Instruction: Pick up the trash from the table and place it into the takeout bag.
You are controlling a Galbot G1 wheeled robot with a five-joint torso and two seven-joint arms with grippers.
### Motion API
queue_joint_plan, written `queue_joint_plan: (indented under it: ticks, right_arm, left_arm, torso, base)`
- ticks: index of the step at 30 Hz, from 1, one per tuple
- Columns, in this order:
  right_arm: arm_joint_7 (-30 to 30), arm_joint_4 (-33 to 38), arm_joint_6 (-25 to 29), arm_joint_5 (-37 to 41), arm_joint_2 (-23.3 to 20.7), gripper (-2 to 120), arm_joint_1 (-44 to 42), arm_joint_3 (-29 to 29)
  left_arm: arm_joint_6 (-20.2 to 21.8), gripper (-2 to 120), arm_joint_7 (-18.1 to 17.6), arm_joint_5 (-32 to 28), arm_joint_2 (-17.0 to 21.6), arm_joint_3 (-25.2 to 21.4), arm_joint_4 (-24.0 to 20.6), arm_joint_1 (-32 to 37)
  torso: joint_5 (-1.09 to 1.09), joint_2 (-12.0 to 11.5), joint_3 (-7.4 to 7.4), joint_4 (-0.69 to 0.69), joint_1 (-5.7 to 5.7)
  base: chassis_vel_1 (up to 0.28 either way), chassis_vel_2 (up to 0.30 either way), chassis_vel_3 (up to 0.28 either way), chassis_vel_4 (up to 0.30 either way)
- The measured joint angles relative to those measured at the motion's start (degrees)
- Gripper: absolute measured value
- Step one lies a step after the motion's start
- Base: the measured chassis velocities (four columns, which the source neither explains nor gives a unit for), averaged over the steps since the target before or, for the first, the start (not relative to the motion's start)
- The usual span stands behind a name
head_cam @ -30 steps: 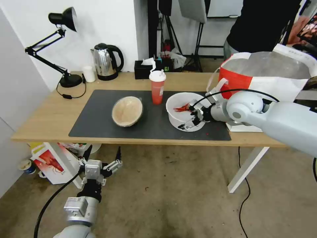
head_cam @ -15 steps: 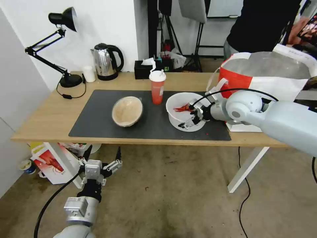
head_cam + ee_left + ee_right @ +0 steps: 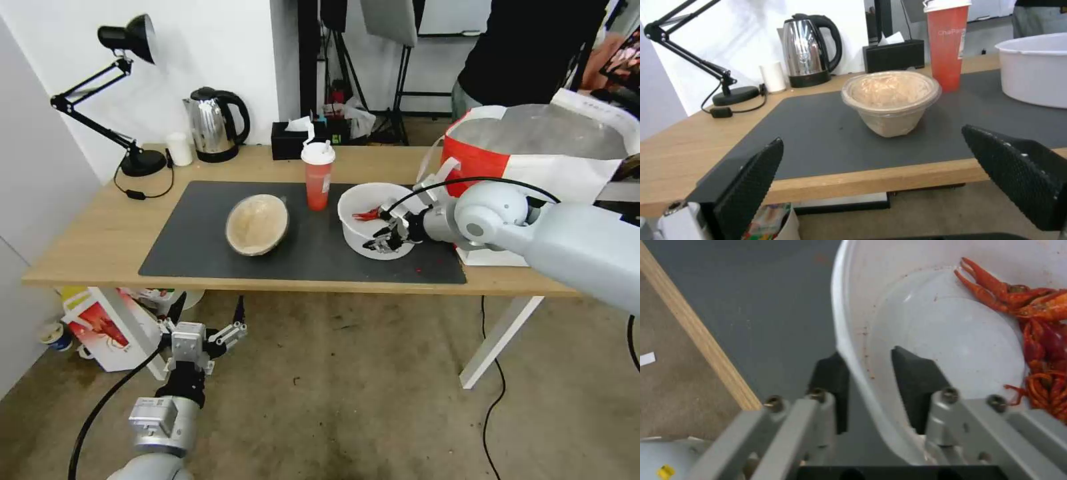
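Note:
A white round bowl [image 3: 363, 207] holding red crayfish shells [image 3: 1031, 306] sits on the right part of the dark mat [image 3: 193, 233] on the table [image 3: 100, 233]. My right gripper [image 3: 385, 239] is shut on the bowl's near rim, one finger inside the wall and one finger outside [image 3: 829, 373]. The red cup [image 3: 319, 177] with its white lid stands just left of the bowl, and the beige bowl [image 3: 257, 224] lies further left on the mat. The red-and-white takeout bag [image 3: 533, 153] stands open at the table's right end. My left gripper [image 3: 200, 333] hangs open below the table's front edge.
A steel kettle [image 3: 213, 123], a black desk lamp [image 3: 127, 100], a small white cup [image 3: 179, 148] and a black tissue box [image 3: 293, 140] line the back of the table. A smaller crayfish-print bag [image 3: 100, 327] stands on the floor under the left end.
My right gripper's fingers have come together on the white bowl's rim, and the bowl's near side has risen slightly. The left arm has not moved.

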Motion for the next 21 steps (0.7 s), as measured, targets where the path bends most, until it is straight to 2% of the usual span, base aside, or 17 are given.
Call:
queue_joint_plan:
  ticks: [1, 3, 4, 7, 21]
  right_arm:
    - [0.0, 0.0, 0.0, 0.0, 0.0, 22, 0.0, 0.0]
    - [0.6, 0.1, 0.0, 0.2, 0.2, 12, -0.2, 0.3]
    - [0.6, 0.1, 0.0, 0.2, 0.2, 12, -0.2, 0.3]
    - [0.9, 0.0, 0.0, 0.2, 0.5, 0, -0.4, 0.5]
    - [0.9, -0.4, 0.0, 0.3, 0.7, 0, -0.4, 0.3]
  left_arm:
    - [0.0, 100, 0.0, 0.0, 0.0, 0.0, 0.0, 0.0]
    - [0.0, 100, 0.0, 0.0, 0.0, 0.0, 0.0, 0.0]
    - [0.0, 100, 0.0, 0.0, 0.0, 0.0, 0.0, 0.0]
    - [0.0, 100, 0.0, 0.0, 0.0, 0.0, 0.0, 0.0]
    - [0.0, 100, 0.0, 0.0, 0.0, 0.0, 0.0, 0.0]
  torso:
    - [0.0, 0.0, 0.0, 0.0, 0.0]
    - [0.0, 0.0, 0.0, 0.0, 0.0]
    - [0.0, 0.0, 0.0, 0.0, 0.0]
    - [0.0, 0.0, 0.0, 0.0, 0.0]
    - [0.0, 0.0, 0.0, 0.0, 0.0]
  base:
    - [0.0, 0.0, 0.0, 0.0]
    - [0.0, 0.0, 0.0, 0.0]
    - [0.0, 0.0, 0.0, 0.0]
    - [0.0, 0.0, 0.0, 0.0]
    - [0.0, 0.0, 0.0, 0.0]
